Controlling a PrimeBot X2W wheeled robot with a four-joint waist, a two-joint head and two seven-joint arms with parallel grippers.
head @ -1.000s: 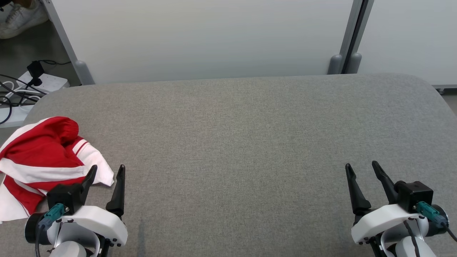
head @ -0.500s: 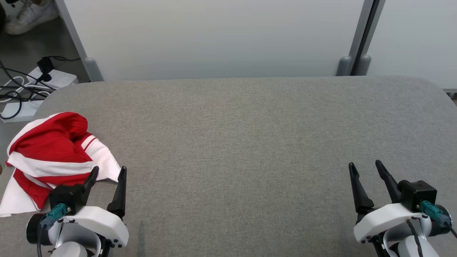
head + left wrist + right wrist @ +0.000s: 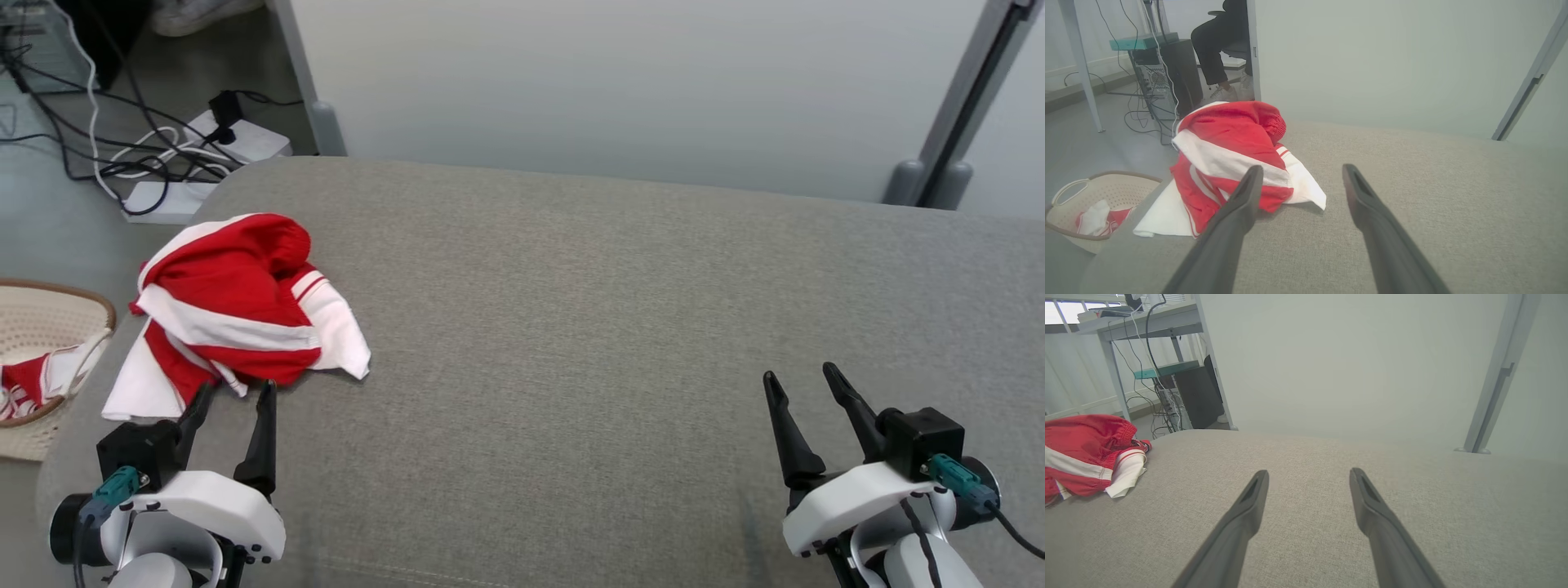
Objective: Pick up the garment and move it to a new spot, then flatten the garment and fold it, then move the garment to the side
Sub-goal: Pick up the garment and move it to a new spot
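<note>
Reaching for the garment (image 3: 237, 306) looks to be the step in hand: the first pickup is not yet made, and nothing has been flattened or folded. The red and white piece lies in a loose, rumpled heap on the counter (image 3: 571, 310), at the counter's left end, with a white flap trailing toward the counter's middle and another white corner draped toward the counter's left edge. Just off that left edge stands a pale woven basket (image 3: 61, 287) with more red and white cloth inside. The left pincer (image 3: 237, 390) hangs over the counter's near left part, its two dark fingers spread wide and holding nothing, the tips just beside the heap's near hem; in the left wrist view one finger overlaps the red cloth, though whether it touches I cannot tell. The right pincer (image 3: 798, 374) sits over the counter's near right part, likewise spread and empty, well apart from the cloth. As I judge it, the next move calls for the left arm to ease forward and down so both fingers straddle a thick fold, then close firmly, since a thin single layer may slip free when the heap is lifted toward the counter's open middle.
</note>
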